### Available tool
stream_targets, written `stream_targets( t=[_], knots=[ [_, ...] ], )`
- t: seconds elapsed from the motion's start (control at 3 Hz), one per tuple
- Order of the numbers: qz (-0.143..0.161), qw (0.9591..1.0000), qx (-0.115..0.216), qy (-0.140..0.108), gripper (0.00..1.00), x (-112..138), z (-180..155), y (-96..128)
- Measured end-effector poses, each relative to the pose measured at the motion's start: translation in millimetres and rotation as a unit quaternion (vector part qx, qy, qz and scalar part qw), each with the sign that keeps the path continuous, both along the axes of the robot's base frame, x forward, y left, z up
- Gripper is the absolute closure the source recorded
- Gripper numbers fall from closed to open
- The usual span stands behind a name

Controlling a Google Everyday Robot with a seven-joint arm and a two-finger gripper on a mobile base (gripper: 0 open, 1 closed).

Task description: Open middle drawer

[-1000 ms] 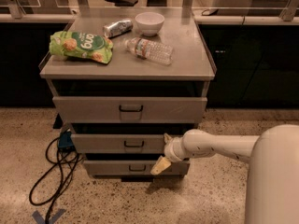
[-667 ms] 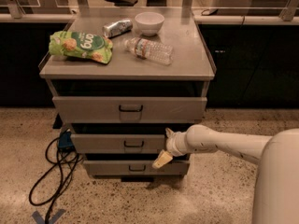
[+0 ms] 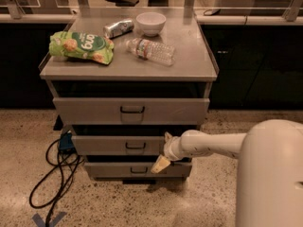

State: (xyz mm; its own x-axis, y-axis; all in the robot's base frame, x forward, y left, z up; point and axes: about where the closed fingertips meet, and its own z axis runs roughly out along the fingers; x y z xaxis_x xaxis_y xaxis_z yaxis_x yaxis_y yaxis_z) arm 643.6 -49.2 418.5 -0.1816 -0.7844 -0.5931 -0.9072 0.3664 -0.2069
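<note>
Jaws at middle drawer; bottle above

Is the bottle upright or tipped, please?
Tipped: the bottle lies on its side on the cabinet. The open hand is at the middle drawer's right end.

You found the gripper at the right end of the middle drawer, covering that end of its front panel. Whether it touched the panel could not be told. You could not see the drawer's inside: only a dark gap showed under the top drawer. The bottom drawer had part of its upper right edge behind the gripper. The robot body was cut off by the right and bottom edges. The blue tape ran off the bottom edge, so its shape was unknown. The bottle label was too small to read.
</note>
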Motion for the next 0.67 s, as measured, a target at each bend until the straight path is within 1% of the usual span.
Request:
stream_targets(
  t=[0.33,0.67],
  knots=[
    [-0.018,0.9993,-0.027,-0.021,0.0,22,-23,17],
    [-0.028,0.9975,-0.035,-0.056,0.0,33,-24,30]
  ],
)
